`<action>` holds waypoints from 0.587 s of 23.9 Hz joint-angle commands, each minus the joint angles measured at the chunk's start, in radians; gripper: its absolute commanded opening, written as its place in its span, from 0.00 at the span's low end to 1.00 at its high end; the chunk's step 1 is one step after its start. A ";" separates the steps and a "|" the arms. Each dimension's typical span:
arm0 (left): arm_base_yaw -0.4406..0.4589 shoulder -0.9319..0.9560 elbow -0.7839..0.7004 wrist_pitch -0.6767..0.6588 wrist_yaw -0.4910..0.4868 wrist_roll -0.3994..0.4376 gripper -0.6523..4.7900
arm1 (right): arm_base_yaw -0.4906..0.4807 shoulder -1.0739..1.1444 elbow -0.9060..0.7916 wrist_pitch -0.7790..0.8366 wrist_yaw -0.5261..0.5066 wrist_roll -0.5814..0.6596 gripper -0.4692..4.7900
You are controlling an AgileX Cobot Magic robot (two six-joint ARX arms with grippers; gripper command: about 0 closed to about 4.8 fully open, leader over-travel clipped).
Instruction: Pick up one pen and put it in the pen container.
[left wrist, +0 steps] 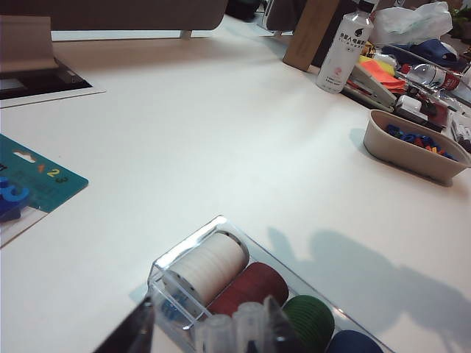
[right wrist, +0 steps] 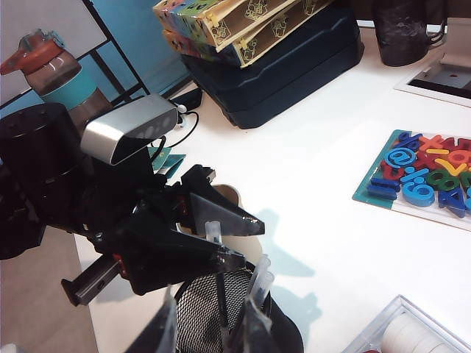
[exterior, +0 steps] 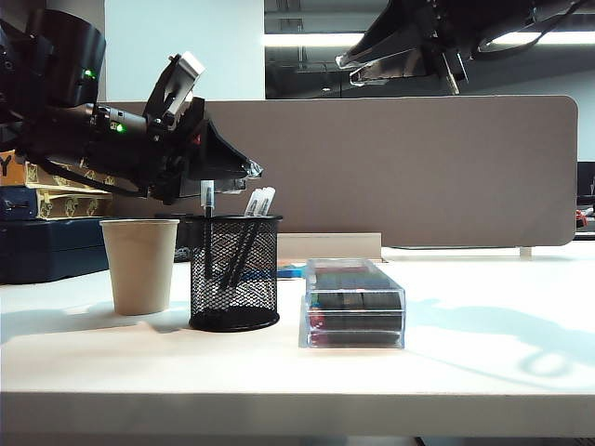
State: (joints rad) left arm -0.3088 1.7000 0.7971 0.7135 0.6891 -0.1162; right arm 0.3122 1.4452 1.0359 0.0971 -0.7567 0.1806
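Observation:
The pen stands nearly upright in the pen container, a black mesh cup, with its pale end above the rim. My left gripper hovers just over the cup, open. In the right wrist view the pen rises between its spread fingers without being pinched. In the left wrist view the left gripper shows wide-apart fingers around clear pen caps. Two other white-capped pens lean in the same cup. My right gripper hangs high above the table, open and empty; its fingers frame the mesh cup far below.
A beige paper cup stands left of the mesh cup. A clear box of thread spools lies to its right. A grey partition closes the back. A number puzzle and dark cases lie behind.

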 commanded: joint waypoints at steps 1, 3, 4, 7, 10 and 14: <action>0.001 -0.002 0.005 0.013 0.006 0.005 0.46 | -0.001 -0.005 0.002 0.010 -0.001 -0.006 0.31; 0.001 -0.002 0.005 0.034 0.006 0.004 0.46 | -0.001 -0.005 0.002 0.011 -0.001 -0.006 0.31; 0.001 -0.002 0.005 0.049 0.006 0.004 0.46 | -0.002 -0.005 0.002 0.011 -0.001 -0.007 0.31; 0.001 -0.005 0.005 0.100 0.006 -0.001 0.46 | -0.008 -0.005 0.003 0.012 0.000 -0.010 0.31; 0.002 -0.005 0.014 0.113 0.009 -0.023 0.46 | -0.021 -0.005 0.003 0.013 -0.002 -0.010 0.31; 0.003 -0.013 0.031 0.110 0.030 -0.023 0.46 | -0.038 -0.006 0.004 0.026 -0.002 -0.010 0.31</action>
State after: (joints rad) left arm -0.3073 1.6978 0.8173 0.8112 0.7010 -0.1349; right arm 0.2832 1.4452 1.0363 0.0986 -0.7559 0.1741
